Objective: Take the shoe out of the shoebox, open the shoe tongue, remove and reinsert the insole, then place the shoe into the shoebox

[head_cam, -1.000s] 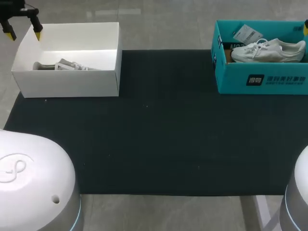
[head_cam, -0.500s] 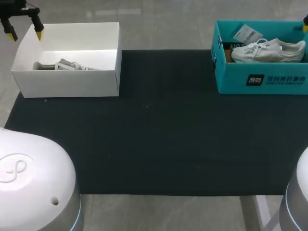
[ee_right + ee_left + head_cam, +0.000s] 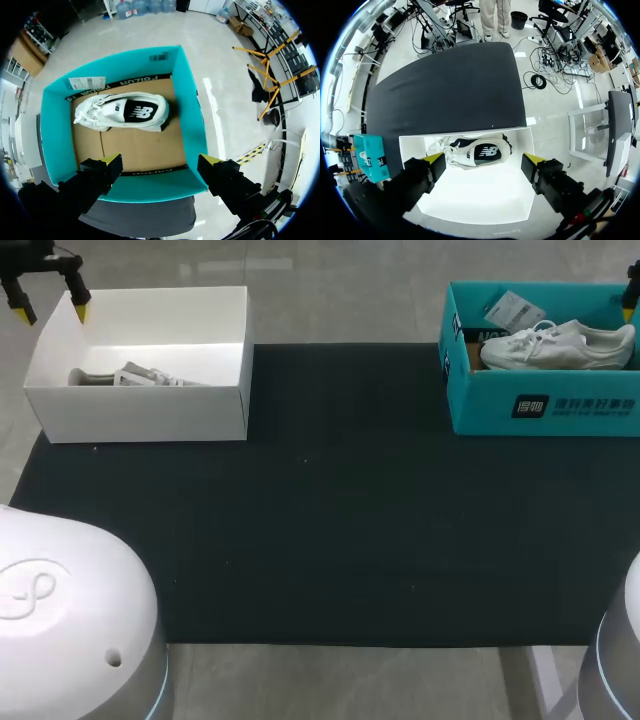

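A white shoe (image 3: 556, 345) stands on its sole in the teal shoebox (image 3: 545, 410) at the far right. In the right wrist view my right gripper (image 3: 160, 162) hangs open above that box, over its near wall, with the shoe (image 3: 124, 112) ahead of its fingers. Only one of its yellow fingertips (image 3: 629, 306) shows at the head view's right edge. At the far left stands a white box (image 3: 140, 405) holding another shoe (image 3: 135, 375). My left gripper (image 3: 48, 302) stands open above that box's far left corner, with its shoe (image 3: 477, 151) ahead of the fingers.
A black mat (image 3: 330, 530) covers the table between the two boxes. A paper tag (image 3: 515, 310) lies in the teal shoebox behind the shoe. The white housings of both arms fill the near corners of the head view.
The right gripper's yellow fingertip has edged a little inward from the right edge of the head view. The left arm has not moved.
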`<act>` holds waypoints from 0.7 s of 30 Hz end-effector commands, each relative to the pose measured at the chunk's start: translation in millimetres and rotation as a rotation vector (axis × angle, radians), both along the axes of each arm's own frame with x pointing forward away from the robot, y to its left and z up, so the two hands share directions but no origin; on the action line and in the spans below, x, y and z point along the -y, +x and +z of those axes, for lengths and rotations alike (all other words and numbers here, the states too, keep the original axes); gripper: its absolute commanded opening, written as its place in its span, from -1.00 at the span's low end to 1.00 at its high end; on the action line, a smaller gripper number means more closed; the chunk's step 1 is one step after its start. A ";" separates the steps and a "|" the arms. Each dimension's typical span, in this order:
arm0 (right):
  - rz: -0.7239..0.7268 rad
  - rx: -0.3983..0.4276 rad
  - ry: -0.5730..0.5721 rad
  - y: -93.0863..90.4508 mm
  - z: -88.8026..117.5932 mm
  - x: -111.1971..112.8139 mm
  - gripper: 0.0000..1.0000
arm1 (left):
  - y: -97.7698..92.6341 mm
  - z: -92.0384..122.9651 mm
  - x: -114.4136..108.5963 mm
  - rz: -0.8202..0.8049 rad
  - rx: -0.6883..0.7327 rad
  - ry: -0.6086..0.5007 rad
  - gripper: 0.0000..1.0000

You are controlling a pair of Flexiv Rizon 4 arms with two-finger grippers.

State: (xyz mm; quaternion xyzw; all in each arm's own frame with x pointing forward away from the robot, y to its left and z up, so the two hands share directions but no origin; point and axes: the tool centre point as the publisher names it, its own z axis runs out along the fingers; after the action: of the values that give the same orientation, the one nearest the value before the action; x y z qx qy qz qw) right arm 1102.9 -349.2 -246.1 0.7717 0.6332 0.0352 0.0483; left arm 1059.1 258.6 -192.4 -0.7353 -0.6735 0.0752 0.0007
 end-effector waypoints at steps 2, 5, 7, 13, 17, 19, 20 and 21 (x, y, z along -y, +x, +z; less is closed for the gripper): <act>-0.001 -0.062 0.023 24.8 -17.2 6.7 1.00 | 1.9 0.8 -0.9 -0.002 -0.005 0.001 1.00; -0.002 -0.066 0.021 32.2 -26.4 9.0 1.00 | 1.9 0.8 -0.9 -0.002 -0.005 0.001 1.00; -0.003 -0.071 0.023 37.8 -31.7 9.5 1.00 | 1.9 0.8 -0.9 -0.002 -0.005 0.001 1.00; -0.016 -0.070 -0.001 50.6 -40.2 10.6 1.00 | 1.9 0.8 -0.9 -0.002 -0.005 0.001 1.00; -0.044 -0.038 -0.028 55.5 -44.1 10.2 1.00 | 1.9 0.8 -0.9 -0.002 -0.005 0.001 1.00; -0.057 -0.022 -0.050 58.5 -46.0 11.4 1.00 | 1.9 0.8 -0.9 -0.002 -0.005 0.001 1.00; -0.066 -0.014 -0.052 59.9 -47.4 12.5 1.00 | 1.9 0.8 -0.9 -0.002 -0.005 0.001 1.00; -0.074 -0.008 -0.056 61.3 -48.5 13.5 1.00 | 1.9 0.8 -0.9 -0.002 -0.005 0.001 1.00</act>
State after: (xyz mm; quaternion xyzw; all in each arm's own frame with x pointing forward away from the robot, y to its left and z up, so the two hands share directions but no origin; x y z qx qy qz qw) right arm 1158.9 -363.7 -289.3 0.7912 0.6078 0.0145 0.0663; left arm 1059.1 258.5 -192.3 -0.7354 -0.6734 0.0752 0.0009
